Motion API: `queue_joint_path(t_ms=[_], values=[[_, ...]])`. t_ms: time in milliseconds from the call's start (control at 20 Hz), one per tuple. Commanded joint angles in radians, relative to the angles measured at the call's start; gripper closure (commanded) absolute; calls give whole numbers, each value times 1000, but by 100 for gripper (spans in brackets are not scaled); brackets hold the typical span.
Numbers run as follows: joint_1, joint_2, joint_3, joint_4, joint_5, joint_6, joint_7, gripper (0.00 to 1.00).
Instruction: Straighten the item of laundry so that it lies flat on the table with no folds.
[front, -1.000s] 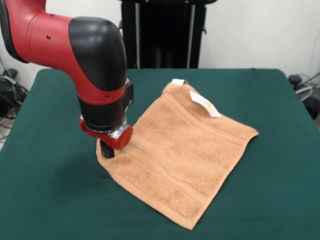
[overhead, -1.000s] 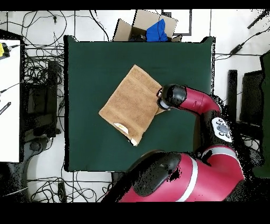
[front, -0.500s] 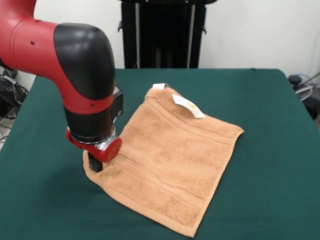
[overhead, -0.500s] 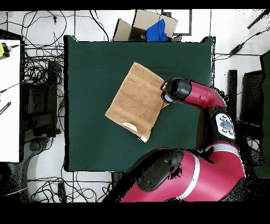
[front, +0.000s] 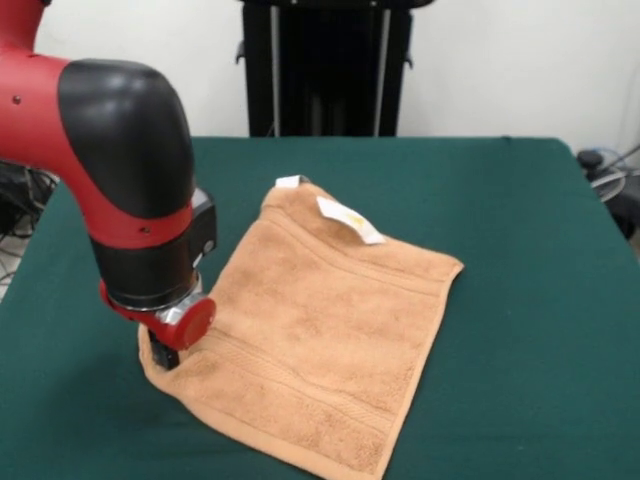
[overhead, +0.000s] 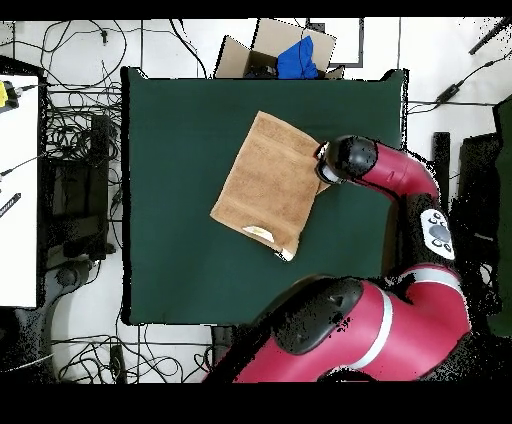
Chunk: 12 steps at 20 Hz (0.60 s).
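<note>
Honestly, my claw (front: 163, 352) sat on the peach-orange hand towel's (front: 320, 335) corner, grip state unclear, and dragging could have bunched it near its white tag (front: 349, 220).

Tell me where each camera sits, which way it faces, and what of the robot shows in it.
Front view: across the table from the robot, looking over the peach towel; shows the red and black arm's end with the claw at a towel corner.
Overhead view: above, looking straight down; shows the arm from its base at the bottom to the claw at the towel's edge.
Shared: towel, table, arm.
</note>
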Motion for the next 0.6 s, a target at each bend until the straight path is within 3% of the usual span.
queue_joint_path(t_ms=[50, 300, 600], values=[[-29, 92, 118, -113, -104, -25, -249, 100], [-25, 107, 124, -127, -111, -46, -247, 100], [-13, 75, 99, -72, -121, -70, -193, 100]])
